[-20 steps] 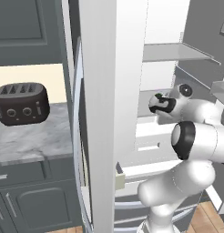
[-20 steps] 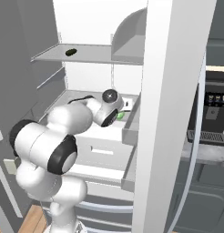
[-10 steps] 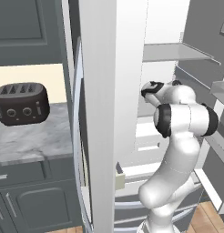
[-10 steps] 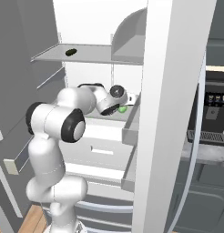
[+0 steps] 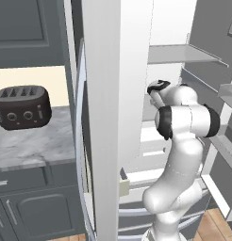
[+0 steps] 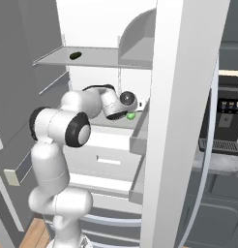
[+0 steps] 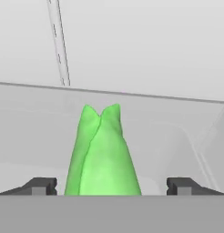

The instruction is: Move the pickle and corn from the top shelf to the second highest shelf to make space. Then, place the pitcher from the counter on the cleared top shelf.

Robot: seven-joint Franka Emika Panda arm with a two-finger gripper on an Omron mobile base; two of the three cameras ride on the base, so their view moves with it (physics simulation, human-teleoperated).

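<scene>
Corn (image 7: 104,154), still in its green husk with two pointed ends, stands on the second highest shelf (image 7: 177,136) of the white cabinet. It sits right between the tips of the tool (image 7: 112,186). The tool is spread wide with a gap on either side of the husk, so it's got hold of nothing.

Up on the top shelf (image 6: 101,57) lies a small dark oblong thing (image 6: 75,55); can't tell if that's the pickle.

No readable writing anywhere; the little lit marks on the black coffee machine (image 6: 226,116) are too small to make out. A black toaster (image 5: 22,107) sits on the grey-veined marble bench (image 5: 33,141), with dark grey cabinet fronts below and a wood floor (image 5: 217,221).
</scene>
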